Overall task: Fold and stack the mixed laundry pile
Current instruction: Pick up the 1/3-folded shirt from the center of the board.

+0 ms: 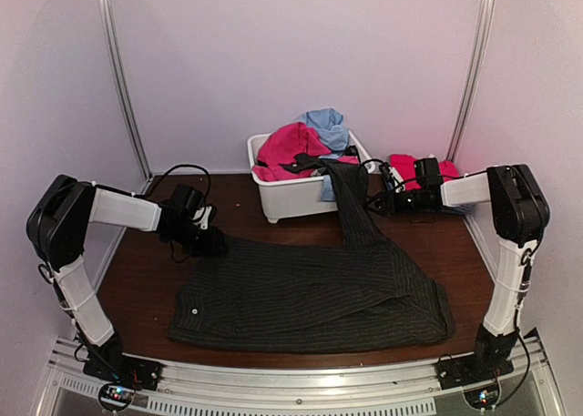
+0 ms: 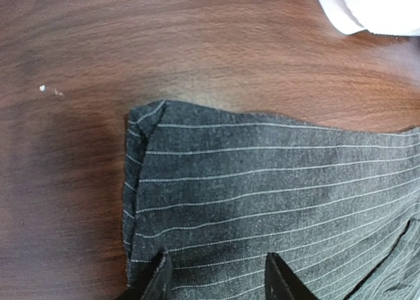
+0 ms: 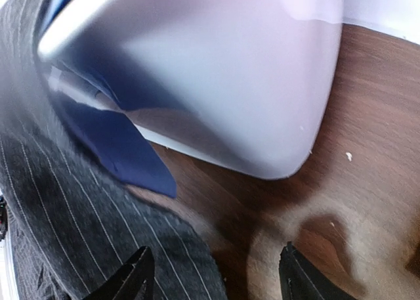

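Jaws parted on left gripper [image 2: 216, 277] and right gripper [image 3: 216, 274], nothing clamped | Step: black pinstriped garment [image 1: 310, 298] laid out flat, 1 leg [image 1: 351, 207] apparently draped over tub [image 1: 291, 199] | Next: leg to be drawn clear, then folded.

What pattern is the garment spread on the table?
The garment is dark grey with pale pinstripes; clearest in left wrist view.

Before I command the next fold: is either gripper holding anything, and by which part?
Nothing is held. The left gripper stands open over a corner of the black pinstriped cloth garment; the right gripper is open beside the white plastic tub.
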Available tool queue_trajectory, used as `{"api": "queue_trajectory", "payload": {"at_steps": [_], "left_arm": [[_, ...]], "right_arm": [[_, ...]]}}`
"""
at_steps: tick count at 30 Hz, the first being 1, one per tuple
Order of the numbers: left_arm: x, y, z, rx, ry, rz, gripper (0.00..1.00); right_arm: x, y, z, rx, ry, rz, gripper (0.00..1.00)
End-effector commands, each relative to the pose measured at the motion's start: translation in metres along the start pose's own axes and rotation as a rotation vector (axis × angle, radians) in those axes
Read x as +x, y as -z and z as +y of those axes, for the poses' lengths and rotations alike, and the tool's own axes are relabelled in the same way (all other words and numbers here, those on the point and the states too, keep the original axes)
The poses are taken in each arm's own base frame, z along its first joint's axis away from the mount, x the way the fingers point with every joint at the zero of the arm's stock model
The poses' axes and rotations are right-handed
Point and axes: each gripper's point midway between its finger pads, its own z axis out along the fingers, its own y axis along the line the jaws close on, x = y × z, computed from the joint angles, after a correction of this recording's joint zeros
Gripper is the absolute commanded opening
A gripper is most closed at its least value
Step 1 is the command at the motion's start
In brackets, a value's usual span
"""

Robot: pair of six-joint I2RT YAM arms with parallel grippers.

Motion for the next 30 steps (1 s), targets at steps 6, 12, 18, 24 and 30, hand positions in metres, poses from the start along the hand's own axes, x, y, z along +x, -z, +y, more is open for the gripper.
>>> {"api": "queue_trajectory", "payload": {"at_steps": [6, 12, 18, 24, 30], "left_arm": [[-0.056, 0.033, 0.018, -0.077, -0.046, -0.130, 0.63], [-0.071, 0.015, 0.028, -0.039, -0.079, -0.108, 0.63], [-0.076, 0.004, 0.026, -0.017, -0.097, -0.098, 0.63], [-0.073, 0.000, 0.030, -0.021, -0.169, -0.081, 0.62], [-0.081, -0.004, 0.036, -0.019, -0.262, -0.110, 0.57]], "right_arm": [[-0.021, -0.009, 0.021, -0.185, 0.051, -0.028, 0.51], [-0.022, -0.010, 0.030, -0.234, 0.057, -0.040, 0.34], [-0.025, -0.009, 0.035, -0.244, 0.062, -0.040, 0.13], [-0.037, 0.005, 0.039, -0.184, 0.076, -0.053, 0.00], [-0.058, 0.031, 0.043, -0.069, 0.067, -0.112, 0.00]]}}
